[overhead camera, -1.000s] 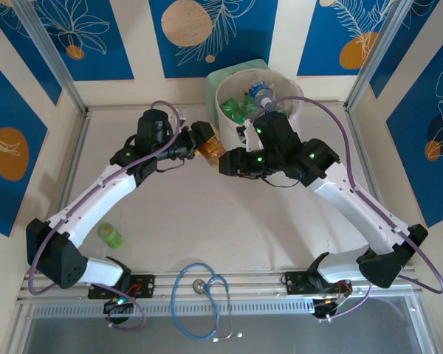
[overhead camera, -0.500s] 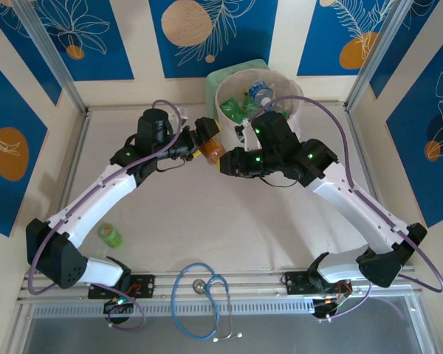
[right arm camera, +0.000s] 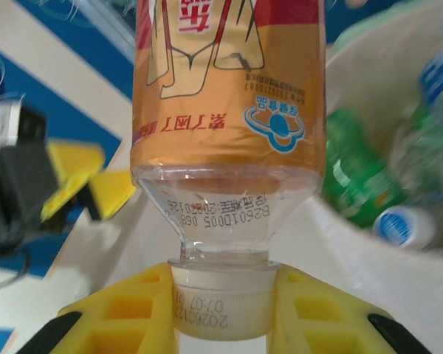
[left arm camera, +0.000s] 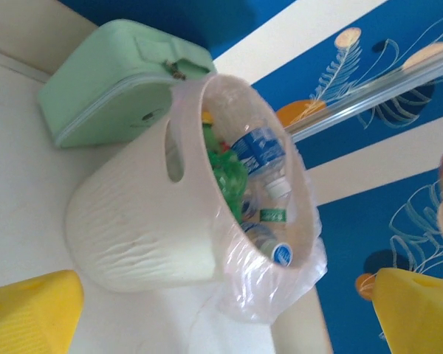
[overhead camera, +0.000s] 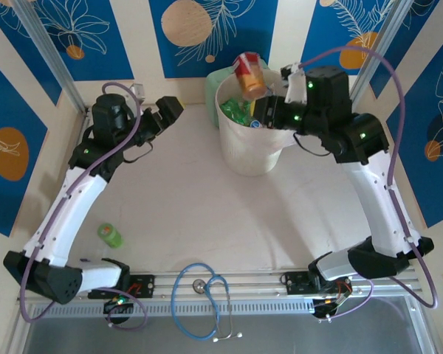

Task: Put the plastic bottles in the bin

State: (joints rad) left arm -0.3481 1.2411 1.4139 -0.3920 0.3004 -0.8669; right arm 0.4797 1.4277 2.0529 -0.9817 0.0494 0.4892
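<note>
An orange-and-red-labelled plastic bottle (overhead camera: 249, 75) (right arm camera: 229, 96) hangs over the far left rim of the cream-pink bin (overhead camera: 245, 151). My right gripper (overhead camera: 263, 103) (right arm camera: 221, 306) is shut on its white cap. The lined bin (left arm camera: 133, 236) (right arm camera: 332, 243) holds several green and clear blue-labelled bottles (left arm camera: 258, 151) (right arm camera: 354, 169). My left gripper (overhead camera: 166, 110) (left arm camera: 221, 324) is open and empty, left of the bin, its yellow fingers (left arm camera: 29, 310) wide apart. One green roll (overhead camera: 111, 235) lies on the table at the near left.
A pale green box (overhead camera: 215, 77) (left arm camera: 111, 81) stands against the bin's far left side. A blue-tubed stethoscope (overhead camera: 203, 299) lies at the near edge between the arm bases. Metal frame posts stand at the back corners.
The orange bottle passed from the left gripper to the right, which raised it from mid-table to above the bin. The left gripper let go, opened and drew back to the left.
</note>
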